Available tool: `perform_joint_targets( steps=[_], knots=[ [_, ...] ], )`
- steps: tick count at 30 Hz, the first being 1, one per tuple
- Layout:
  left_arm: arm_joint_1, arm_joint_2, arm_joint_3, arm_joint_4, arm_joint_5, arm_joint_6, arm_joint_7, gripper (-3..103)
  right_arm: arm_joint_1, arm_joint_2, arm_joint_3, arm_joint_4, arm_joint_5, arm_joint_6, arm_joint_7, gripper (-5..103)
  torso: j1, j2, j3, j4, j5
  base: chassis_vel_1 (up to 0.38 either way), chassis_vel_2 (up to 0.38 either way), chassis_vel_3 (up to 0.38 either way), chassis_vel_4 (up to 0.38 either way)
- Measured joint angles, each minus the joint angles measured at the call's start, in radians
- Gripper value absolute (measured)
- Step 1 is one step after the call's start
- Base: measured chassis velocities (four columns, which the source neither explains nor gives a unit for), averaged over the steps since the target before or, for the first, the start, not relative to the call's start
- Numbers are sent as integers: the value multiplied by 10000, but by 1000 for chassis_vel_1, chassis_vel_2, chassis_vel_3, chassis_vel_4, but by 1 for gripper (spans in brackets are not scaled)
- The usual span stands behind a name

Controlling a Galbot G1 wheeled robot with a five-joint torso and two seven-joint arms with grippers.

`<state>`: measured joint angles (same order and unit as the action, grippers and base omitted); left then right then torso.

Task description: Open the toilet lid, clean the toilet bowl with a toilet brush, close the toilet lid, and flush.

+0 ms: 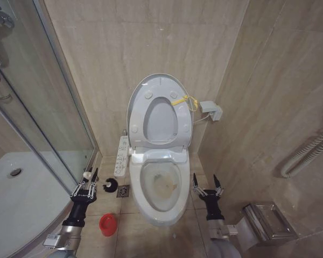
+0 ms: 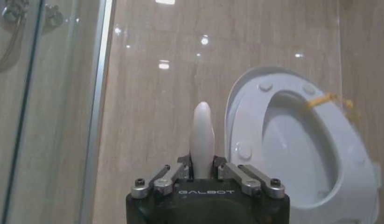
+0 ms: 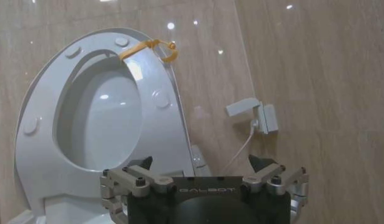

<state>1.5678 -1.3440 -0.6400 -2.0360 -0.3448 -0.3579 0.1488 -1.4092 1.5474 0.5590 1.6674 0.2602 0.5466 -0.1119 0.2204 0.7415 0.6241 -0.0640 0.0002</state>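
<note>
With the toilet lid (image 1: 151, 88) already up, left gripper (image 1: 89, 180) clamps the toilet brush (image 1: 109, 186), right gripper (image 1: 206, 184) idles wide; scrubbing the toilet bowl (image 1: 161, 185) comes next, I'd guess

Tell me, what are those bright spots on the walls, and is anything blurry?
Left wrist view: small ceiling-light reflections dot the glossy wall tiles, and the toilet brush handle in the left hand looks soft. Right wrist view: similar glints on the tiles, plus sheen on the raised toilet lid. Head view: even light, straight edges bowing near the borders.
</note>
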Motion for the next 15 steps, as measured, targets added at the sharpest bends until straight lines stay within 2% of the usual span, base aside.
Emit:
perform_joint_targets(
  steps=[2,8,10,11,14,15],
  knots=[
    [116,38,118,-389,-350,423,-158,20,1,0,0,-5,-26,-4,-5,100,1,0,0,0,-3,0,0,0,0],
    [230,103,209,-1296,-902,1070,-380,20,-10,0,11,-5,-49,-11,-10,100,2,0,0,0,-3,0,0,0,0],
    [273,130,277,-2081,-1536,1513,-535,20,-15,14,11,-12,-93,-13,-11,100,2,0,0,-1,-2,0,0,0,0],
    [273,130,277,-2081,-1536,1513,-535,20,-15,14,11,-12,-93,-13,-11,100,2,0,0,-1,-2,0,0,0,0],
    [138,152,391,-2754,-2426,2077,-746,20,-7,51,0,-16,-153,-19,-14,100,1,0,0,0,1,0,0,0,0],
    [138,152,391,-2754,-2426,2077,-746,20,-7,51,0,-16,-153,-19,-14,100,1,0,0,0,1,0,0,0,0]
  ],
)
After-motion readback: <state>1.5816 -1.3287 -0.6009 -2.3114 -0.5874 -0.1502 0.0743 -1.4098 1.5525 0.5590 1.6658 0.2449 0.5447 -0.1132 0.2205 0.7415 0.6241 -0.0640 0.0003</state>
